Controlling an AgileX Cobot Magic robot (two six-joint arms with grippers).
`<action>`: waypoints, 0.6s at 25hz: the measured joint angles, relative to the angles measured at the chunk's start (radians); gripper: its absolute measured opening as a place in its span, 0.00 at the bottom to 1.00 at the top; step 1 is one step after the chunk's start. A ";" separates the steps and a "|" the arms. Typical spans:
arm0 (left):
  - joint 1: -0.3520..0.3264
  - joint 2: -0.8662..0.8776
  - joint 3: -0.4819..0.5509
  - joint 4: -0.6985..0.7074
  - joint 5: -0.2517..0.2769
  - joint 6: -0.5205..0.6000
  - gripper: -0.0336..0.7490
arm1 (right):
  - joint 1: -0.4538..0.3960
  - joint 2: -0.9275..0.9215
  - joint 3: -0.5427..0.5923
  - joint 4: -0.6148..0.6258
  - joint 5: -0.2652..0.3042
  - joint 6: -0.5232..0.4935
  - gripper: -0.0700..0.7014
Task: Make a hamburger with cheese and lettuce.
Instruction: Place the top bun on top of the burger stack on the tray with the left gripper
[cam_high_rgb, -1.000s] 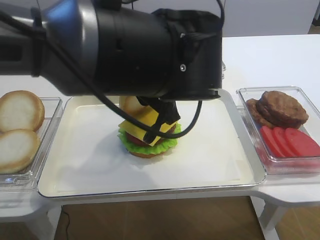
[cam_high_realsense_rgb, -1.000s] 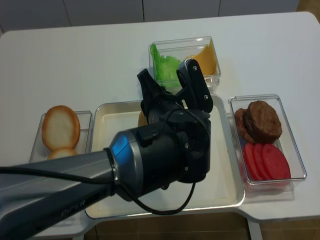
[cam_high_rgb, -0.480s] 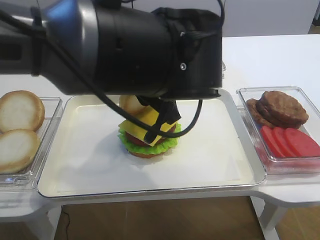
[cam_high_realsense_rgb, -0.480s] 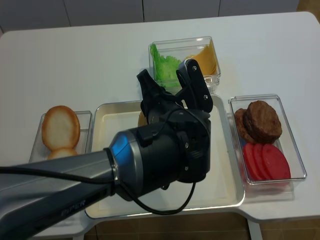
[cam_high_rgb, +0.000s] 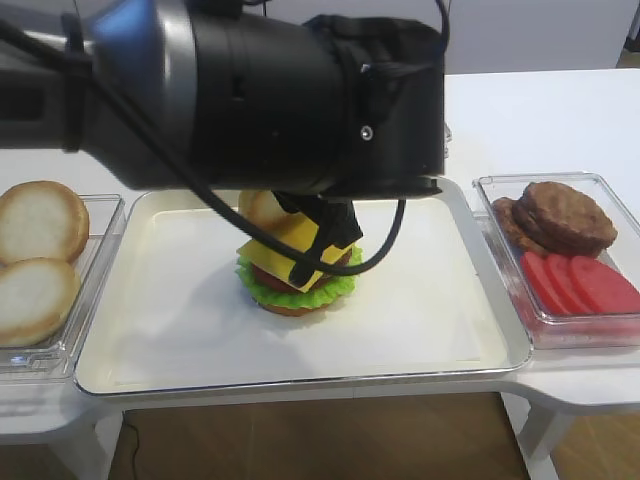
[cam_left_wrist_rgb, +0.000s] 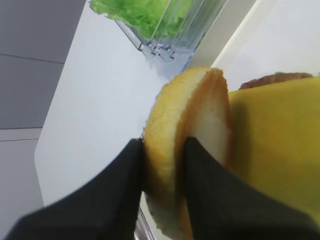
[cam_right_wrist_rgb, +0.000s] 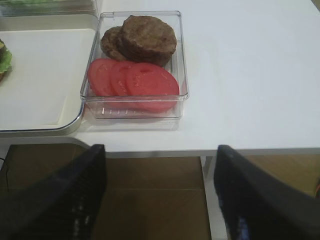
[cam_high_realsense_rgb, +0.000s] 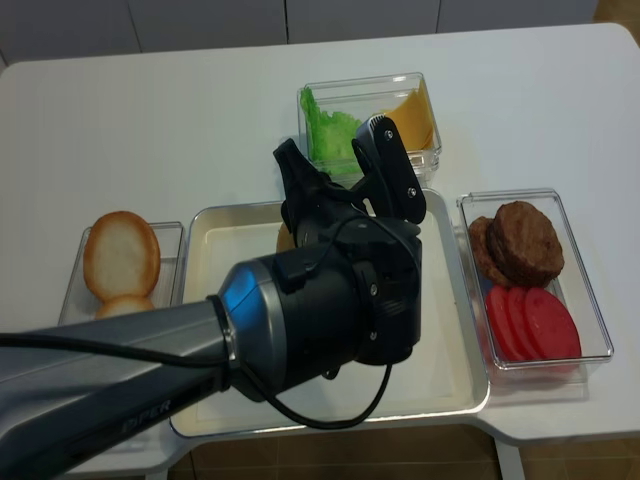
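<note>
Golden top bun (cam_left_wrist_rgb: 187, 150) stands pinched on edge in the left gripper (cam_left_wrist_rgb: 162, 170), just beside the yellow square cheese (cam_left_wrist_rgb: 275, 145) crowning the layered hamburger (cam_high_rgb: 295, 272); capping looks next, needing it tipped flat and centred.

I see the hamburger (cam_high_rgb: 295, 270) on tray (cam_high_rgb: 420, 330), center. Bun halves (cam_high_rgb: 38, 255) in box at left; patties (cam_high_rgb: 560, 215) behind tomato slices (cam_high_rgb: 580, 285) in box at right.

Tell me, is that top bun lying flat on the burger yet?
No. The top bun stands on edge, pinched by the left gripper, beside the cheese.
</note>
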 joint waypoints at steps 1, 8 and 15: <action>0.000 0.000 0.000 0.000 0.000 0.000 0.30 | 0.000 0.000 0.000 0.000 0.000 0.000 0.75; 0.000 0.000 0.000 -0.002 -0.002 -0.006 0.33 | 0.000 0.000 0.000 0.000 0.000 0.000 0.75; 0.000 0.000 -0.001 -0.016 -0.010 -0.006 0.36 | 0.000 0.000 0.000 0.000 0.000 0.000 0.75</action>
